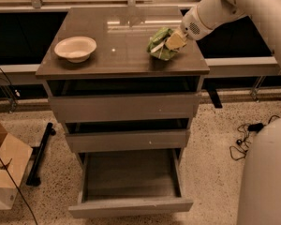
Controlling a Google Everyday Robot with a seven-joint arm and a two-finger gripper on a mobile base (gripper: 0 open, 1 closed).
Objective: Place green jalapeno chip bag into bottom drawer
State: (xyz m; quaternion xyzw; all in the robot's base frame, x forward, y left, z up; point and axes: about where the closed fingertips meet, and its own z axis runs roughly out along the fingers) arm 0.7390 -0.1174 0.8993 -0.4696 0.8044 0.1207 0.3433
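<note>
The green jalapeno chip bag point(158, 44) is at the right part of the cabinet point(124, 60) top, and the gripper point(175, 41) is touching the bag's right edge. I cannot tell how far it is open or closed, or whether it is really holding the bag. The bottom drawer point(131, 206) is standing pulled out at the foot of the cabinet. I am thinking that a weak hold on the crinkly foil could let the bag slip on the way down, so that it is landing on the floor point(215, 139) beside the cabinet.

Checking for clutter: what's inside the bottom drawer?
The bottom drawer shows only bare floor; the middle drawer covers its rear. The gripper is touching the green jalapeno chip bag at the top of the cabinet; I cannot tell whether it is really holding it.
</note>
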